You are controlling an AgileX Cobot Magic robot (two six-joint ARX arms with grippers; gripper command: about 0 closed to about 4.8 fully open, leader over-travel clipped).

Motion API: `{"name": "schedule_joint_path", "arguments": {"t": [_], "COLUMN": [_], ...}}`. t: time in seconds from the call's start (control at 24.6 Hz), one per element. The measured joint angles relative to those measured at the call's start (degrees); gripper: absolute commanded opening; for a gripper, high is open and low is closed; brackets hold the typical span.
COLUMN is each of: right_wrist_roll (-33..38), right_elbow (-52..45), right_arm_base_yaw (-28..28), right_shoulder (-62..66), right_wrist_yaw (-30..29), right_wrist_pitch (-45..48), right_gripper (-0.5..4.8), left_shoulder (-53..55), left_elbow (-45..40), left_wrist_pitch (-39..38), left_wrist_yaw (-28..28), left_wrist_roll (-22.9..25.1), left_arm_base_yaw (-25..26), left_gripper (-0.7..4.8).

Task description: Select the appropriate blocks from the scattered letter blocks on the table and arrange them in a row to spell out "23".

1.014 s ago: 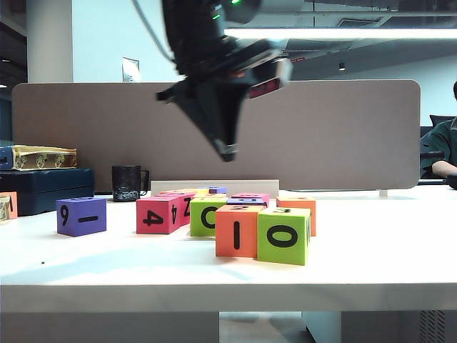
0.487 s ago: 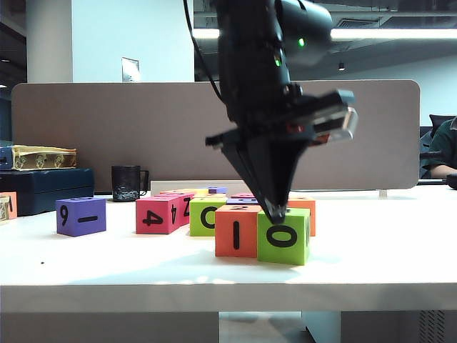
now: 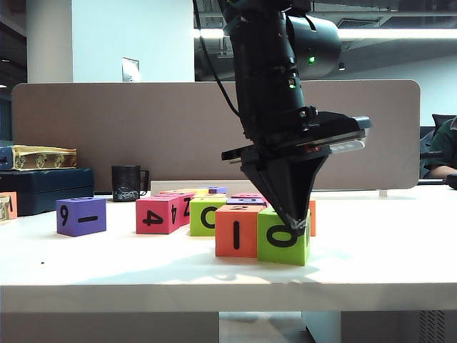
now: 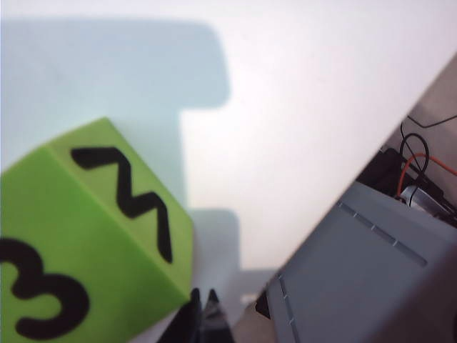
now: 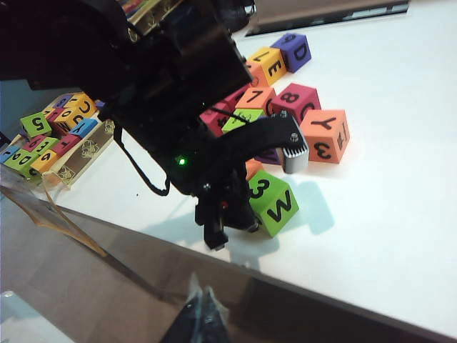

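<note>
Nearest the thick front edge of the wide white table [image 3: 385, 271] stand the two foam cubes that matter, side by side and touching: the orange foam cube with a black "I" [image 3: 237, 231] on its front, and to its right the lime-green foam cube with a black "O" [image 3: 280, 241] facing forward and a black "3" [image 4: 43, 296] on its top. The left gripper [image 3: 297, 225], its black fingers clenched together to a point with nothing between them, hangs tip-down at the green cube's upper right front corner; contact cannot be confirmed. These cubes look light, soft and slightly springy, with a matte skin that should not slip, so a nudge would slide one easily; to lift, the jaws would need to open wide and close on two opposite flat sides, squeezing gently to avoid denting. Behind sit a second lime-green cube [image 3: 205, 214], a pink cube marked "4" [image 3: 158, 214], and a purple one [image 3: 81, 216] well off to the left. The right gripper [image 5: 202, 309] waits off the table edge, fingers pressed shut and empty.
</note>
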Motion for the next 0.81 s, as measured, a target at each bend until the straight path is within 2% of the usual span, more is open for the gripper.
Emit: {"name": "schedule_joint_path", "arguments": {"t": [0.2, 0.61, 0.73, 0.81], "right_wrist_roll": [0.0, 0.0, 0.0, 0.0], "right_elbow": [0.0, 0.0, 0.0, 0.0], "right_arm_base_yaw": [0.0, 0.0, 0.0, 0.0], "right_shoulder": [0.0, 0.0, 0.0, 0.0], "right_wrist_yaw": [0.0, 0.0, 0.0, 0.0], "right_wrist_pitch": [-0.3, -0.3, -0.3, -0.3], "right_gripper": [-0.01, -0.01, -0.01, -0.01], "left_shoulder": [0.8, 1.0, 1.0, 1.0], "left_elbow": [0.0, 0.1, 0.1, 0.1], "left_wrist_pitch": [1.5, 6.4, 6.2, 5.0], "left_wrist_yaw": [-0.6, -6.1, -6.2, -4.4], "left_wrist_roll": [-0.7, -3.7, -3.8, -3.7], "left_arm_base_yaw": [0.0, 0.0, 0.0, -0.7], "left_gripper": [-0.06, -0.06, -0.07, -0.06]}}
